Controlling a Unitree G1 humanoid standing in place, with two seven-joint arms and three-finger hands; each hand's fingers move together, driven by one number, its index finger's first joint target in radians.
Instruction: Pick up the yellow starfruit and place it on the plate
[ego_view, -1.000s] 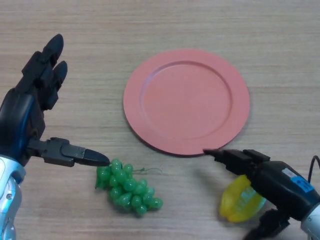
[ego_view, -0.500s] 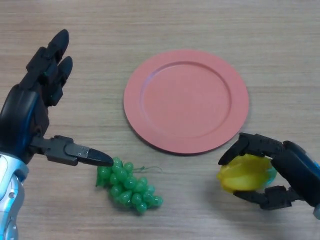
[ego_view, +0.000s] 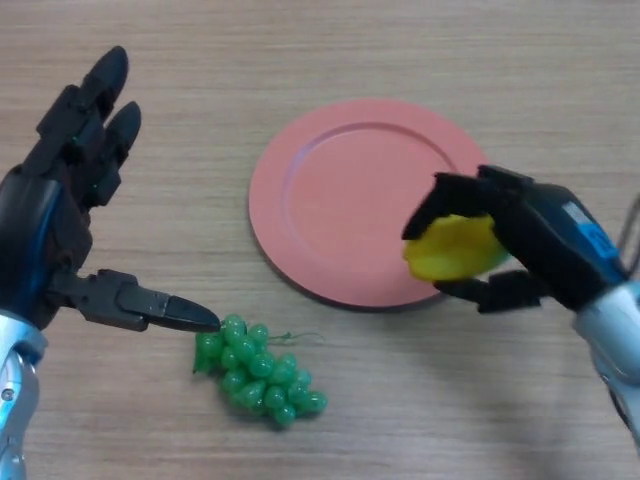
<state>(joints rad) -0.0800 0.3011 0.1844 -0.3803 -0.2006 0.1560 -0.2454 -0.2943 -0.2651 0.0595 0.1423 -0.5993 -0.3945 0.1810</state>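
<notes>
We have the yellow starfruit (ego_view: 455, 247) grasped in our right hand (ego_view: 540, 240) over the plate's (ego_view: 340, 200) right rim, release pending; left hand (ego_view: 60, 220) idle, fingers spread

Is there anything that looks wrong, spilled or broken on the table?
Nothing stands out. The right hand holds the yellow starfruit over the plate edge; the green grapes lie intact near the open left hand.
</notes>
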